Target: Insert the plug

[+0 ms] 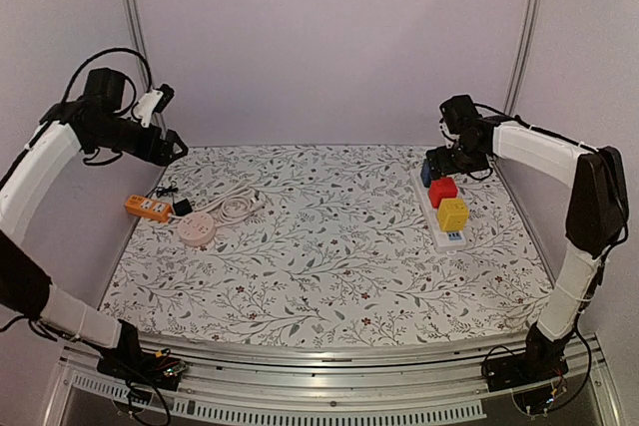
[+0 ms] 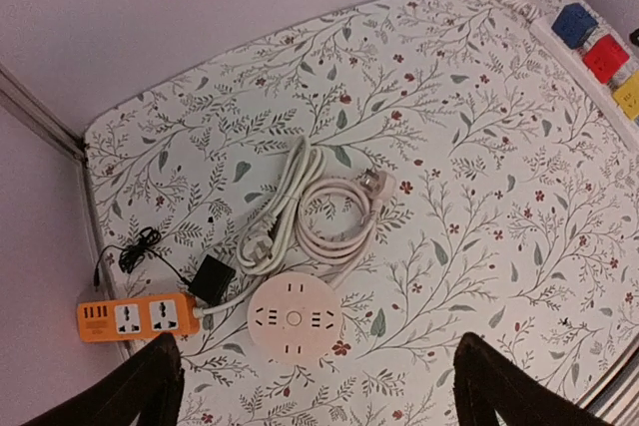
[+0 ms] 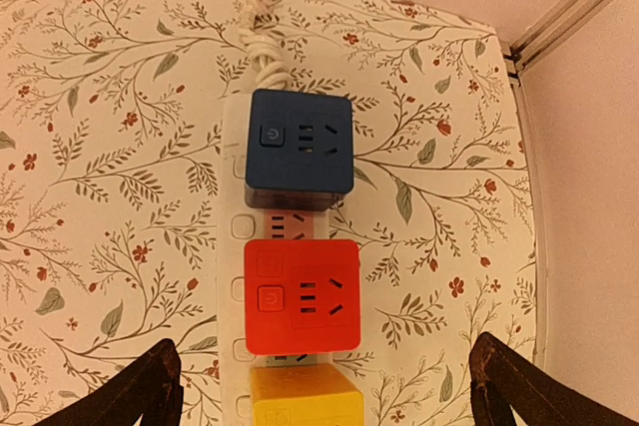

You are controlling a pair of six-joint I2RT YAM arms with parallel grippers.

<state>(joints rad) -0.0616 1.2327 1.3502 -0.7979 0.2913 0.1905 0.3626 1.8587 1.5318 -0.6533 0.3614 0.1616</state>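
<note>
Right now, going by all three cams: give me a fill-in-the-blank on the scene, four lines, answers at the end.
1. On the white power strip, the cube between the blue cube and the yellow cube is ____.
2. The black adapter lies next to the ____ power strip.
3. The coiled white cable lies beside a round ____ socket.
4. The left gripper and the right gripper are both ____, holding nothing.
Missing words: red; orange; pink; open.

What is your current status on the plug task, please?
Left pincer open, empty. Right pincer open above blue cube. Blue cube and red cube sit on white strip. Nothing blocking.
</note>
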